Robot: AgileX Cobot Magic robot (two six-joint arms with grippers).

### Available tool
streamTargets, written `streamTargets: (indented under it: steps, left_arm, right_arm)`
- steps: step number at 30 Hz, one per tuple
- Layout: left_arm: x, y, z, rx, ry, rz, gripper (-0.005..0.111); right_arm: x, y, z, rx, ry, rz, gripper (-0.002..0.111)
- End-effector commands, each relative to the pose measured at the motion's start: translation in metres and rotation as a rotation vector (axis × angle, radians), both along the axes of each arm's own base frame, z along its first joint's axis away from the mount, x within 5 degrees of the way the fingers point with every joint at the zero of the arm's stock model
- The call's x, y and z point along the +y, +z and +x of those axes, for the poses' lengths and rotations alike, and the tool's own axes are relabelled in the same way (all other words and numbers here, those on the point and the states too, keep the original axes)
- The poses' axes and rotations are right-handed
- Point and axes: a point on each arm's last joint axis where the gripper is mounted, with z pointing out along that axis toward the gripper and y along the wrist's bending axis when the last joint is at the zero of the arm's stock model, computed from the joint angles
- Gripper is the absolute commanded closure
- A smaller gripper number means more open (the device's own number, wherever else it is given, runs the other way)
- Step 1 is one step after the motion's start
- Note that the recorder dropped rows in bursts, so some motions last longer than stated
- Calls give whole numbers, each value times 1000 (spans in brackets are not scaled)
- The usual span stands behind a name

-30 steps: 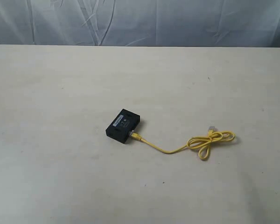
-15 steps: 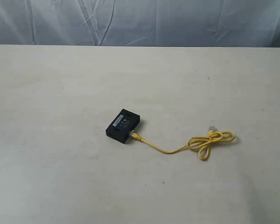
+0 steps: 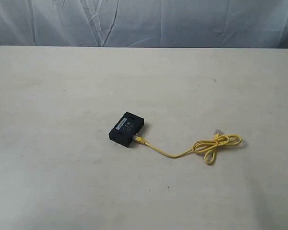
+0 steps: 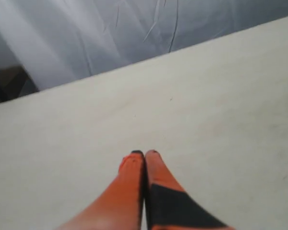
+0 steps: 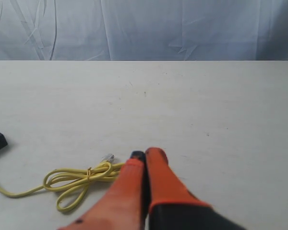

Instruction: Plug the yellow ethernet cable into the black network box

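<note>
One plug of the yellow ethernet cable [image 5: 89, 172] looked seated in the black network box [image 3: 126, 129], far from the table's [image 3: 62, 182] edges. The left gripper [image 4: 144, 153] and right gripper [image 5: 145, 154] were pinched closed, empty.

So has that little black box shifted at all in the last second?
No. The black network box lies just as far from the table's back edge and the dark speck as before.

Pale cream table [image 3: 62, 182], wrinkled blue-grey cloth backdrop [image 3: 182, 21] (creased throughout), soft even light
</note>
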Motion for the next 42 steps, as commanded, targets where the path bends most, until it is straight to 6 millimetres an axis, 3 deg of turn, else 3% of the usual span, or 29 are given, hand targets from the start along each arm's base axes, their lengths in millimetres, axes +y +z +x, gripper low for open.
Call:
streamTargets:
  steps: [1, 11, 42]
  left_arm:
    - [11, -17, 3, 32, 150, -119, 107]
    - [12, -17, 4, 4, 188, -214, 107]
    - [12, -17, 4, 4, 188, -214, 107]
  right_arm:
    - [0, 1, 0, -17, 0, 0, 108]
    - [0, 1, 0, -17, 0, 0, 108]
    - [0, 1, 0, -17, 0, 0, 108]
